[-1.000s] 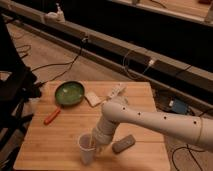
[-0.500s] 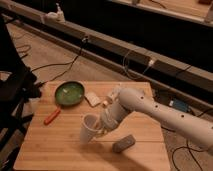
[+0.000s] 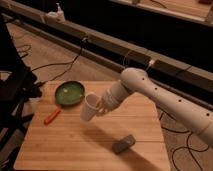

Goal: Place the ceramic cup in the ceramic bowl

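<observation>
- Grip first: my gripper (image 3: 99, 106) is clamped on the ceramic cup (image 3: 89, 110), a little left of the frame's centre, with the cup's rim uppermost and leaning slightly.
- The cup's base hangs clear of the wooden table (image 3: 70, 150); a soft shadow (image 3: 97, 132) lies on the boards below it.
- The ceramic bowl (image 3: 69, 93) rests on the upper left part of the tabletop. Its right rim meets the cup's upper left edge in the picture, but they do not touch.
- The bowl's orange-red handle (image 3: 52, 116) points down and left toward the table's left edge and stops short of it.
- My arm (image 3: 165, 100) comes in from the right of the frame, crossing above the table's upper right corner.
- A small grey block (image 3: 123, 143) lies flat on the boards, lower right of the cup and well apart from it, inside the table's front and right edges.
- Open boards run across the lower left and middle of the table, between the handle and the grey block.
- Past the far edge, cables (image 3: 65, 62) trail over the floor, and a long dark ledge (image 3: 105, 42) crosses the upper frame with a white bottle (image 3: 59, 11) at the upper left.
- A dark stand (image 3: 15, 92) crowds the table's left side.
</observation>
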Tool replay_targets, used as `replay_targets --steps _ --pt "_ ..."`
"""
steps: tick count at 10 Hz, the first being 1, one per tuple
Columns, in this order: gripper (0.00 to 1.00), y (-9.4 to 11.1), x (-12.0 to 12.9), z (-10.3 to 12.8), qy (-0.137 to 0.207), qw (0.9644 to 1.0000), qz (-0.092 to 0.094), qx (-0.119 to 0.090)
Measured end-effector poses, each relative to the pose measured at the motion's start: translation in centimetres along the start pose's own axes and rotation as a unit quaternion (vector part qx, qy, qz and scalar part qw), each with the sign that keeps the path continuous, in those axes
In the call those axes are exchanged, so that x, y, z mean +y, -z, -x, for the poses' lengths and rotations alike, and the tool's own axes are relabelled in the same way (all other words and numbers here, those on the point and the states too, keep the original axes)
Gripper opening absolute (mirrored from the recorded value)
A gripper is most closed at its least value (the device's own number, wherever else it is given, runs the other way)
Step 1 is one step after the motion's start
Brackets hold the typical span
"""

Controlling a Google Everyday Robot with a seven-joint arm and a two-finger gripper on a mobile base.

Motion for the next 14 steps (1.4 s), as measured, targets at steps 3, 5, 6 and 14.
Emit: replay_targets --steps 3,5,6,14 --pt "0.20 0.0 -0.1 -0.1 0.001 1.0000 0.000 0.000" --pt "0.20 0.0 -0.1 -0.1 0.001 1.0000 0.000 0.000" --pt "0.20 0.0 -0.2 -0.2 0.001 1.0000 0.001 0.001" --pt "0.20 -3.4 -12.4 -4.1 0.040 0.9987 0.005 0.031"
